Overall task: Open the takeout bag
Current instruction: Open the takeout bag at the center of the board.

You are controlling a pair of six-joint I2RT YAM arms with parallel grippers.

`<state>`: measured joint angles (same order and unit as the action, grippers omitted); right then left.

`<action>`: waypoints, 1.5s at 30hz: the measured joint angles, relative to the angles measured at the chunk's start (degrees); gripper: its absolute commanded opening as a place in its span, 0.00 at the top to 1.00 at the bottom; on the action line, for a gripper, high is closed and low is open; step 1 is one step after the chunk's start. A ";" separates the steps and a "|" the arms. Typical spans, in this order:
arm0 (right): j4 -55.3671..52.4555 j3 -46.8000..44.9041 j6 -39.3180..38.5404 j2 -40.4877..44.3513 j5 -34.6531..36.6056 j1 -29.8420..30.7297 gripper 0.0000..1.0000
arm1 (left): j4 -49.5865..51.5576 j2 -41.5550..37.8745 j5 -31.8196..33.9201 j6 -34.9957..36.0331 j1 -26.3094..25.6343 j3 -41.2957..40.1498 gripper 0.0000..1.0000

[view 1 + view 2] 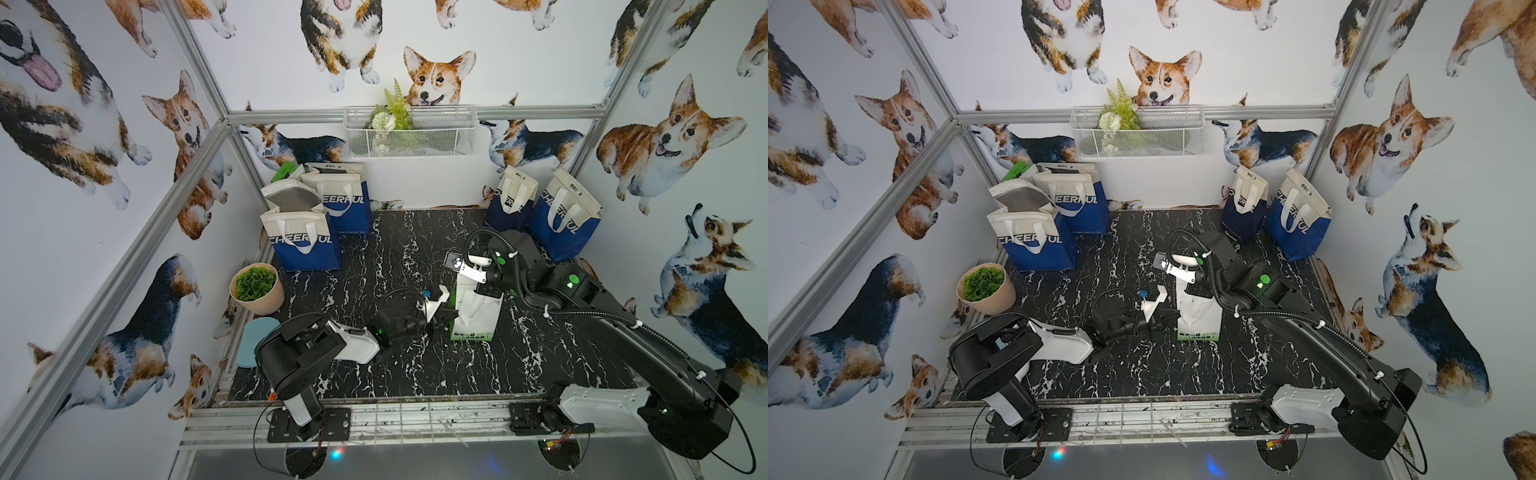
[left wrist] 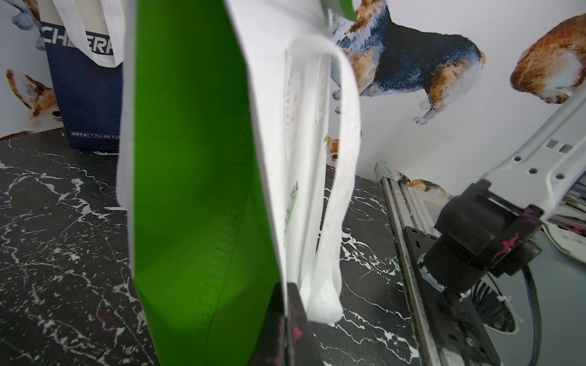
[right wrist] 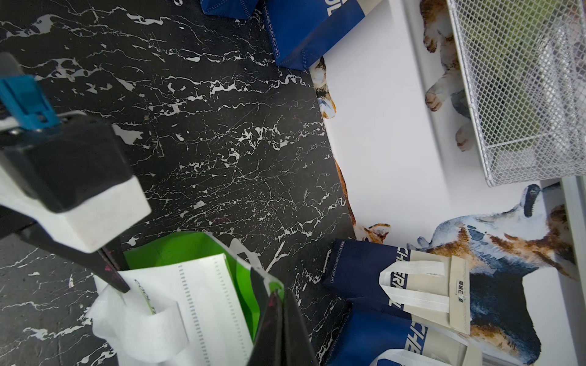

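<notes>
Takeout bag [image 1: 478, 316] held by both pincers.
Standing upright; left pincer [image 2: 287, 298] clamps its side edge low down, right pincer [image 3: 277, 304] clamps the top rim.

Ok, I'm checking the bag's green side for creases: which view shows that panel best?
The left wrist view: the green side panel shows large and close, stitch line visible. The right wrist view catches only green folds at the takeout bag's top. In both top views it shows mostly its white front, small.

white-green takeout bag [image 1: 478, 309]; black white-veined tabletop [image 1: 415, 249]
</notes>
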<state>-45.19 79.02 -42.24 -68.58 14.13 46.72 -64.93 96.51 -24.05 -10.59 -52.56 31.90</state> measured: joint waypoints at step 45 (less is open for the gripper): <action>1.84 -0.90 6.99 1.66 5.81 -3.65 0.61 | 4.81 -0.81 0.83 1.79 -0.28 1.16 1.00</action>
<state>-43.35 78.13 -35.24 -66.92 19.94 43.07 -60.12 95.70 -23.22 -8.80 -52.84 33.06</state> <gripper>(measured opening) 0.373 0.052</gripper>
